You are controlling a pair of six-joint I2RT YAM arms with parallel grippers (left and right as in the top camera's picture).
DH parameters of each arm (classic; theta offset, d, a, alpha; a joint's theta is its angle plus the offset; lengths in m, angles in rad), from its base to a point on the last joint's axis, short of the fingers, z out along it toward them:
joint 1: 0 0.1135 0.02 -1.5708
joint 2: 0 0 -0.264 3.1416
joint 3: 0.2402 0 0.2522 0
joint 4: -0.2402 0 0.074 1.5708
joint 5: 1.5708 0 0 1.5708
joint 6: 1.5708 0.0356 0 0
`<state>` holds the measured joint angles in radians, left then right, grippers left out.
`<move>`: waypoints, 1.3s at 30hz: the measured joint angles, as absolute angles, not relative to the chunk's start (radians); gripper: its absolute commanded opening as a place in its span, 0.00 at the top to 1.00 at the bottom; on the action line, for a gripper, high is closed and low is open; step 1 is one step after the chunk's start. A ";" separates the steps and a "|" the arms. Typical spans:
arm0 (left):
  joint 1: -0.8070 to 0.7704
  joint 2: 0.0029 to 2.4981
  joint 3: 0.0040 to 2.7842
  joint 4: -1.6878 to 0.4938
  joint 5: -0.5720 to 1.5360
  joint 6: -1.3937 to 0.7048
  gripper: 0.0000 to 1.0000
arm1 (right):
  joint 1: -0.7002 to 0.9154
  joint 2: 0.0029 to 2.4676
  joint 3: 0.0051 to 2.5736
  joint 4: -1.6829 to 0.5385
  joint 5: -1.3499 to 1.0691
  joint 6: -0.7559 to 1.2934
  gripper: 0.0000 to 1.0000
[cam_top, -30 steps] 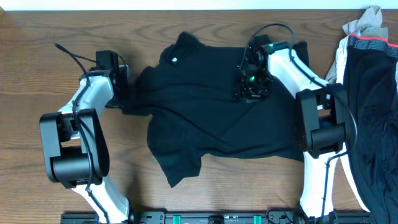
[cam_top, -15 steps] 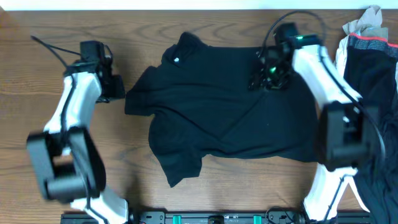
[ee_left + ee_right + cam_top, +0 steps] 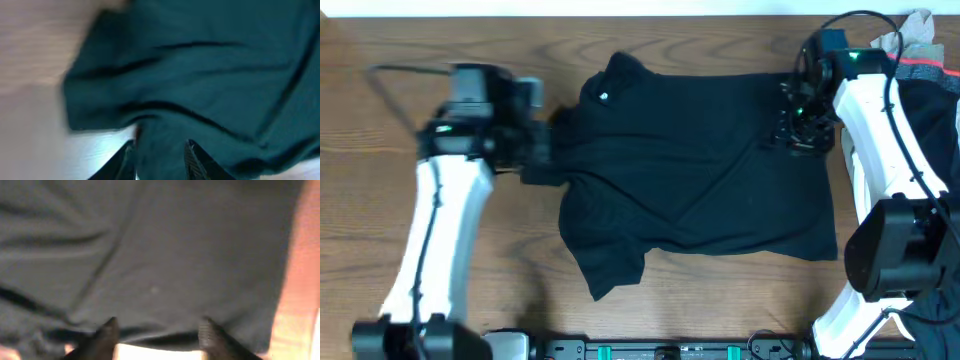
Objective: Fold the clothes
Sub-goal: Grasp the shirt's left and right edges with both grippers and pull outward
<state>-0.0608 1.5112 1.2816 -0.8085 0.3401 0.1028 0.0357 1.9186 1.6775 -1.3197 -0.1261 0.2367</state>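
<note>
The black T-shirt (image 3: 690,180) lies spread on the wooden table (image 3: 380,240), with its small white logo (image 3: 603,97) near the collar at the back. My left gripper (image 3: 542,155) is high above the shirt's left sleeve. In the left wrist view its fingers (image 3: 162,162) are apart with the blurred sleeve cloth (image 3: 210,75) below them. My right gripper (image 3: 798,132) is over the shirt's back right edge. In the right wrist view its fingers (image 3: 160,335) are part open over the cloth's edge (image 3: 165,245).
A pile of other garments (image 3: 920,70), white, grey and dark with a red stripe, lies at the right edge next to the right arm. The table's back edge runs along the top of the overhead view.
My right gripper has moved to the right across the shirt to its right edge. My left gripper drew back to the left, then came right again high above the left sleeve.
</note>
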 measured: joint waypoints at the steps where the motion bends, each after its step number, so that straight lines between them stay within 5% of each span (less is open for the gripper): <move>1: -0.096 1.546 1.273 -0.768 0.338 0.125 0.66 | 0.029 1.919 1.666 -1.320 -0.114 0.252 0.80; 7: -0.160 1.724 1.267 -0.579 0.334 0.179 0.71 | 0.014 1.919 1.517 -1.285 -0.101 0.282 0.99; 30: -0.016 2.003 1.279 -0.450 0.069 0.148 0.77 | -0.017 1.920 1.162 -1.076 -0.022 0.410 0.97; 39: 0.022 1.962 1.374 -0.585 0.099 0.128 0.47 | -0.017 1.919 1.171 -1.016 -0.187 0.241 0.96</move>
<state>0.0216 1.9621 1.3739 -0.5850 0.0994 0.1280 -0.0166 1.9194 1.1706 -1.0164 -0.1871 0.2409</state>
